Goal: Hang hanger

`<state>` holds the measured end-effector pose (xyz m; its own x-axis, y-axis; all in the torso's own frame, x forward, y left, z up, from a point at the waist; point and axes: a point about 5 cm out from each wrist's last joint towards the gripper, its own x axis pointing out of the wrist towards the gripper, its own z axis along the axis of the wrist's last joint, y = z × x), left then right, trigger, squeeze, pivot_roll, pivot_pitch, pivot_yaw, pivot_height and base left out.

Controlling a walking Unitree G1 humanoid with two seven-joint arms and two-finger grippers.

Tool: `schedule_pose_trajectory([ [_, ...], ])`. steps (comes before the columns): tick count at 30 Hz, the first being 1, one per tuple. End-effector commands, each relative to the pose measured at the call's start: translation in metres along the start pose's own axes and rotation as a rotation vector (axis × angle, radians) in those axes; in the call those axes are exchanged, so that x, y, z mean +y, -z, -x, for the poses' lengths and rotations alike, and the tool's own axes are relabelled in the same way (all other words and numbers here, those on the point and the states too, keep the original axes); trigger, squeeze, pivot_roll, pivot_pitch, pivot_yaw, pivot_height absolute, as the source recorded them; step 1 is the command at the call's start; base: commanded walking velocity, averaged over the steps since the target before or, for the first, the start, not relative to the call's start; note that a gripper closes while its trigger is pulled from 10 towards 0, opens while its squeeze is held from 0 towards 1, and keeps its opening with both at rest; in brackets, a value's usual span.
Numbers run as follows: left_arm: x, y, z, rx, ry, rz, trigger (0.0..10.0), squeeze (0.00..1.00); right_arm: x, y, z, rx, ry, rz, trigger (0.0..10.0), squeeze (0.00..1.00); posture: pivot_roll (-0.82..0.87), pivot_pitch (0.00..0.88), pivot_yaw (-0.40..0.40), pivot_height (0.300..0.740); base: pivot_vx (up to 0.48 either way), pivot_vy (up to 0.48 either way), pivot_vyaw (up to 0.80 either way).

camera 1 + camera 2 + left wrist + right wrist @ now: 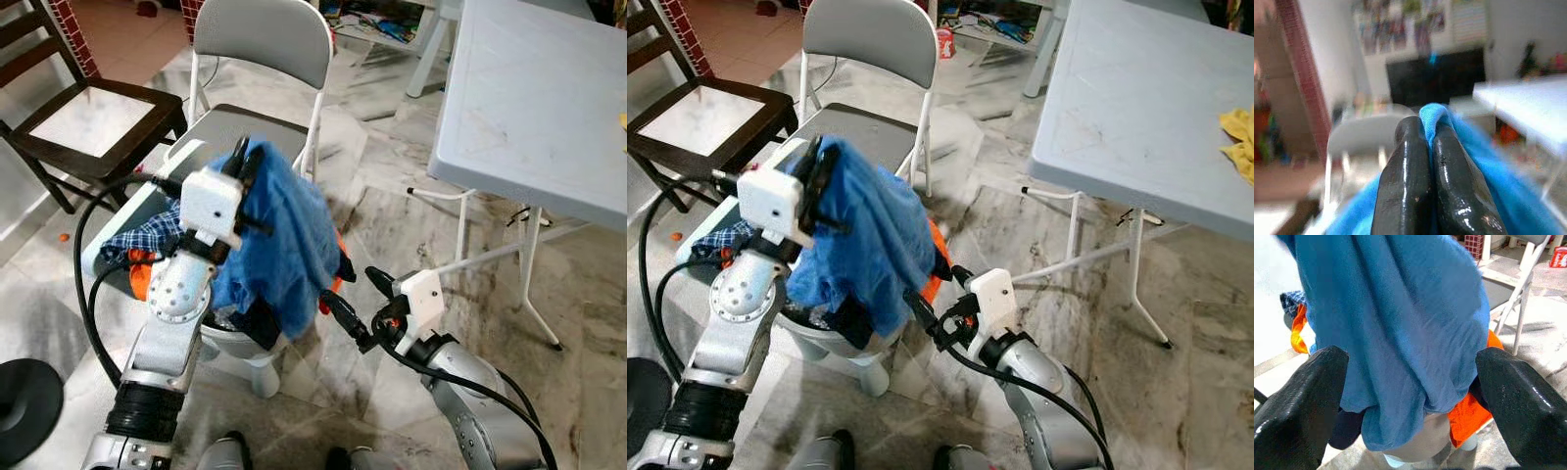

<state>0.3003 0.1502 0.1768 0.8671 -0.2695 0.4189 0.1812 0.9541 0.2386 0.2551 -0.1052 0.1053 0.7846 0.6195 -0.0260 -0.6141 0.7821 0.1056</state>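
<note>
A: Left gripper pinched tight on a fold of the blue shirt, held up over a chair piled with clothes. Right gripper spread wide just beside the hem, holding nothing.

B: Handling?

A: Looks light, limp, slides easily. No hanger visible. I'd grab bunched cloth near the collar.

Even daylight, soft shadows; head views sharp; left wrist background blurred, fingers glossy.
</note>
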Motion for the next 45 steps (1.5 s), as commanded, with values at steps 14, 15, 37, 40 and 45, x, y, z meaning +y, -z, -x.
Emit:
schedule_pose_trajectory([
  [14, 0.044, 0.086, 0.139, 0.574, -0.216, -0.067, 0.0, 0.00, -0.003, 0.008, 0.002, 0.034, -0.003, 0.013, 10.0, 0.00, 0.04, 0.181, -0.063, 0.740, 0.000, 0.000, 0.00],
  [15, 0.043, 0.088, 0.148, 0.602, -0.209, -0.076, 0.0, 0.00, -0.003, 0.009, 0.001, 0.035, -0.005, 0.014, 10.0, 0.00, 0.05, 0.185, -0.063, 0.740, 0.000, 0.000, 0.00],
  [37, 0.055, 0.115, 0.186, 0.762, -0.286, -0.188, 0.0, 0.00, -0.001, 0.011, 0.001, 0.046, -0.018, 0.021, 10.0, 0.00, 0.04, 0.191, -0.067, 0.740, 0.000, 0.000, 0.00],
  [40, 0.058, 0.113, 0.168, 0.716, -0.298, -0.187, 0.0, 0.00, -0.002, 0.011, 0.001, 0.046, -0.017, 0.022, 10.0, 0.00, 0.04, 0.190, -0.068, 0.740, 0.000, 0.000, 0.00],
  [45, 0.058, 0.103, 0.128, 0.595, -0.293, -0.170, 8.0, 0.00, -0.001, 0.011, 0.000, 0.044, -0.019, 0.025, 10.0, 0.00, 0.03, 0.187, -0.068, 0.740, 0.000, 0.000, 0.00],
])
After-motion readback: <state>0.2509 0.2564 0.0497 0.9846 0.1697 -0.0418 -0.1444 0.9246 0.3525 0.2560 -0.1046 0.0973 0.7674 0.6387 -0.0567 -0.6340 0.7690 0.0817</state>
